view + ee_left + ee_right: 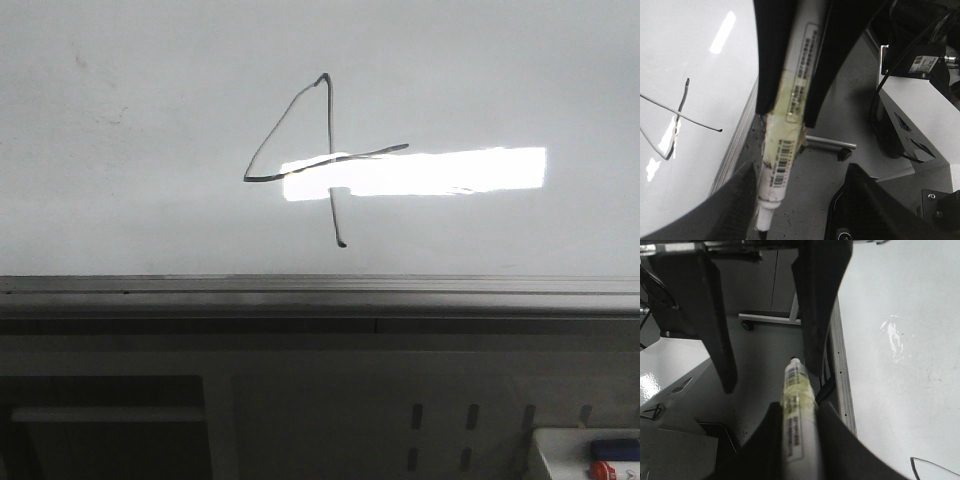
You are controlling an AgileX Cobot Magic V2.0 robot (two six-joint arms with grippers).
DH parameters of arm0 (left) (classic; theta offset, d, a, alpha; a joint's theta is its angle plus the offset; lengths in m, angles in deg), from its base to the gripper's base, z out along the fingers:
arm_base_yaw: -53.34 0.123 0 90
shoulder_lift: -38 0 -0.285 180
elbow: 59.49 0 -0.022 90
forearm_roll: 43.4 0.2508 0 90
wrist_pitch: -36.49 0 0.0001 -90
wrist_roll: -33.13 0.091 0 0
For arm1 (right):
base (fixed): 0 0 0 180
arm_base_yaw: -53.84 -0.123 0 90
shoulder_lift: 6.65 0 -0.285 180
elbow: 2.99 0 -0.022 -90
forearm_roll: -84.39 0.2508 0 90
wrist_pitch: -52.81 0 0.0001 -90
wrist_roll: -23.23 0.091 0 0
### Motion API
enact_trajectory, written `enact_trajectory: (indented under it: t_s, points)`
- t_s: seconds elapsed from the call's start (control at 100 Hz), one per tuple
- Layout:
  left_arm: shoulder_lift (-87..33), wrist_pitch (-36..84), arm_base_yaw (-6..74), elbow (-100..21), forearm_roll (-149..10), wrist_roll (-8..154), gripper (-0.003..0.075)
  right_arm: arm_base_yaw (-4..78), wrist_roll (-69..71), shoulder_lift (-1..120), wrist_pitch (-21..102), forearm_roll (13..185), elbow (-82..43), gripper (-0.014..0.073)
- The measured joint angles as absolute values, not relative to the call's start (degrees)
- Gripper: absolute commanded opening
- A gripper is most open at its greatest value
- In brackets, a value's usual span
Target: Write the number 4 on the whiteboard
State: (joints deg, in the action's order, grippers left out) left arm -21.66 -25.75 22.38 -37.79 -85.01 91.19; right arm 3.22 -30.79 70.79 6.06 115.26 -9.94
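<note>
In the left wrist view, left gripper [790, 107] open around the end of a white marker [787, 125], the right gripper's dark fingers pressed against both sides of the barrel. Barrel wrapped in yellowish tape and printed labels with a barcode, long axis running straight out past the fingertips, nib end free and clear of the whiteboard [690, 150], not touching it. Beside the marker, part of the number 4 [680, 117] on the glossy board: crossbar line crossing the stem.

In the right wrist view, the same taped, labelled marker [799, 410] seen between dark finger-like parts in the foreground, tip pointing away toward the floor beside the board edge. Right gripper [767, 365] closed on that marker; the 2 dark fingers [715, 315] well apart are the left gripper's. Whiteboard [900, 365] alongside, with a thin black stroke at its corner.

In the front view, no gripper visible. Number 4 [325, 160] near the middle of the whiteboard [120, 150], upright, long stem vertical, slanted stroke on the left, wavy crossbar running across a bright rectangular reflection [440, 170]. Grey edge rail [320, 290] below the board. At the lower right corner, a white tray [545, 450] holding a blue item [612, 448] and a red item [603, 470].
</note>
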Motion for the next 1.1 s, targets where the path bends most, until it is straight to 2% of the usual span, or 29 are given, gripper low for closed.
enact_trajectory:
  t_s: [0.16, 0.23, 0.32, 0.42, 0.54, 0.75, 0.84, 1.01, 1.06, 1.1]
  points:
    - [-23.04, -23.25, 21.55, -37.79, -85.01, 91.28, 0.0365, 3.22, -30.79, 70.79, 5.72, 115.26, -9.94, -0.0051]
    - [-23.28, -22.15, 21.55, -37.79, -85.31, 91.28, 0.0339, 3.22, -30.79, 70.79, 5.49, 115.26, -9.94, -0.0051]
    - [-23.85, -21.67, 21.55, -37.79, -85.98, 91.28, 0.0253, 3.22, -30.79, 70.79, 5.25, 115.26, -9.94, -0.0051]
    - [-24.66, -21.59, 21.55, -37.79, -86.5, 91.28, 0.0113, 3.22, -30.79, 70.79, 5.02, 115.1, -9.94, -0.0051]
    - [-25.06, -22.24, 21.46, -37.79, -87.12, 91.97, -0.0017, 3.22, -30.79, 70.87, 4.89, 114.7, -9.94, -0.0051]
    - [-25.15, -22.81, 21.19, -37.79, -86.93, 93.65, -0.002, 3.22, -30.79, 70.9, 4.26, 114.7, -9.94, -0.0037]
    - [-25.15, -22.81, 21.19, -37.79, -86.93, 93.78, -0.002, 3.22, -30.79, 70.9, 4.38, 114.7, -9.94, 0.0065]
    - [-25.15, -22.33, 21.19, -37.79, -87.23, 92.8, -0.002, 3.22, -30.79, 70.9, 7.2, 114.81, -9.94, 0.0429]
    - [-25.27, -22.08, 21.19, -37.79, -87.23, 92.24, -0.002, 3.22, -30.79, 70.66, 8.63, 114.8, -9.94, 0.0483]
    - [-25.27, -21.94, 21.19, -37.79, -87.08, 91.72, -0.002, 3.22, -30.79, 70.26, 9.57, 114.8, -9.94, 0.0494]
